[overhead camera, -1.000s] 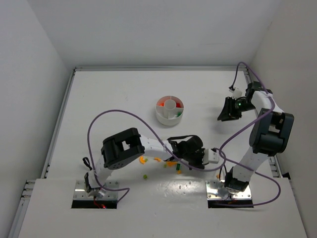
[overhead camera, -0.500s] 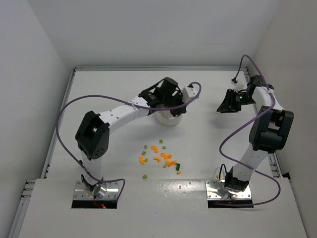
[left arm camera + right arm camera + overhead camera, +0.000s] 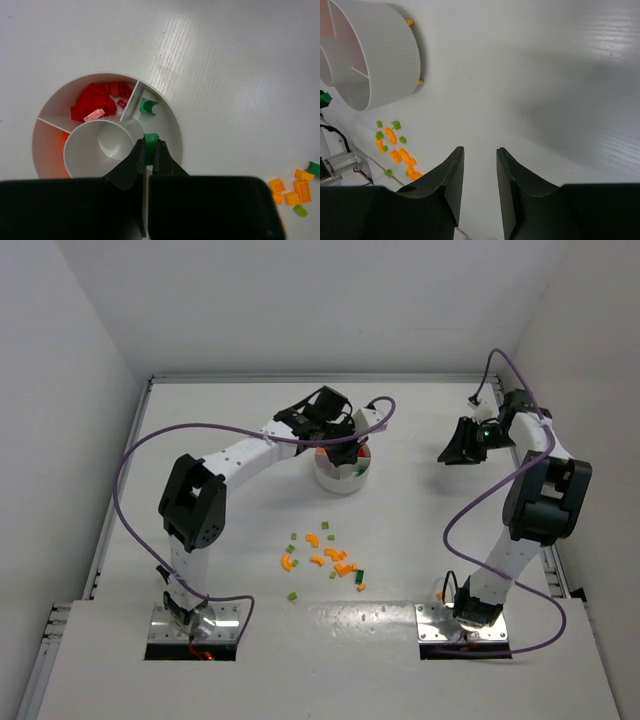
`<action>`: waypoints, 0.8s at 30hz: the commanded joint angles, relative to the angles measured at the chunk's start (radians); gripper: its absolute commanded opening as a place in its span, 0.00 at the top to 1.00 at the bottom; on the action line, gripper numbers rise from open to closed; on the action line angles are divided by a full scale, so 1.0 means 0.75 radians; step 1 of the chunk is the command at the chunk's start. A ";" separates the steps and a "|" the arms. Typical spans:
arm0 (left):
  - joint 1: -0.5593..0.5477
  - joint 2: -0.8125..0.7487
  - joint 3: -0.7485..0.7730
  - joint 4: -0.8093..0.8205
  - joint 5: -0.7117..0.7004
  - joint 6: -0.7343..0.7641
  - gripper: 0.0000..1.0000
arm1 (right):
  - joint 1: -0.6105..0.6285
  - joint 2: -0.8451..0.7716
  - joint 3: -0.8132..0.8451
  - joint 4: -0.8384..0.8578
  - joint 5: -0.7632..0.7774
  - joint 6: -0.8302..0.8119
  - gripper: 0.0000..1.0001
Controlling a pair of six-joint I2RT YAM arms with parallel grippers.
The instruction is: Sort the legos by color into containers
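The round white dish [image 3: 341, 484] with its wedge containers stands mid-table. My left gripper [image 3: 337, 443] hovers over it, shut on a small green lego [image 3: 151, 141] that pokes out between the fingertips, above the dish rim [image 3: 167, 111] beside the central cup [image 3: 102, 145]. One wedge holds several red legos [image 3: 100, 102]; the neighbouring wedge holds one green lego [image 3: 148, 106]. Loose orange and green legos [image 3: 325, 560] lie on the table in front of the dish. My right gripper [image 3: 447, 456] hangs at the far right, open, with nothing between its fingers [image 3: 455, 165].
The dish's ribbed wall [image 3: 390, 55] fills the upper left of the right wrist view, with two small yellow pieces [image 3: 420, 81] at its foot. White walls enclose the table on three sides. Purple cables loop over both arms.
My left arm has swung from the loose pile near the front to above the dish, bringing the green lego with it. The right gripper has shifted slightly back.
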 commanded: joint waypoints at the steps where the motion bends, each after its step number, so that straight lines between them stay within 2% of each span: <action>1: 0.009 -0.032 -0.014 -0.023 0.046 0.018 1.00 | 0.015 0.009 0.054 0.029 -0.013 0.014 0.67; 3: 0.009 -0.032 -0.035 -0.023 0.046 0.030 1.00 | 0.015 0.009 0.054 0.029 -0.001 0.014 0.67; 7: 0.009 -0.044 -0.051 -0.023 0.032 0.030 0.91 | 0.015 0.009 0.054 0.029 0.000 0.014 0.67; 8: 0.009 -0.030 -0.051 -0.023 0.013 0.030 0.85 | 0.015 0.009 0.054 0.029 0.000 0.014 0.67; 11: 0.009 -0.030 -0.051 -0.023 -0.017 0.018 0.79 | 0.015 0.009 0.054 0.041 0.000 0.014 0.67; 15: 0.009 -0.030 -0.063 -0.007 -0.034 0.018 0.62 | 0.015 0.009 0.041 0.041 0.000 0.014 0.67; 18: 0.009 -0.030 -0.076 0.020 -0.034 0.018 0.56 | 0.015 -0.003 0.041 0.041 0.000 0.014 0.67; 21: 0.009 -0.079 -0.094 0.032 -0.006 0.032 0.58 | 0.015 -0.003 0.041 0.041 0.000 0.014 0.67; 24: -0.005 -0.148 -0.178 0.032 0.178 0.136 0.69 | 0.015 -0.016 0.029 0.041 0.000 0.014 0.67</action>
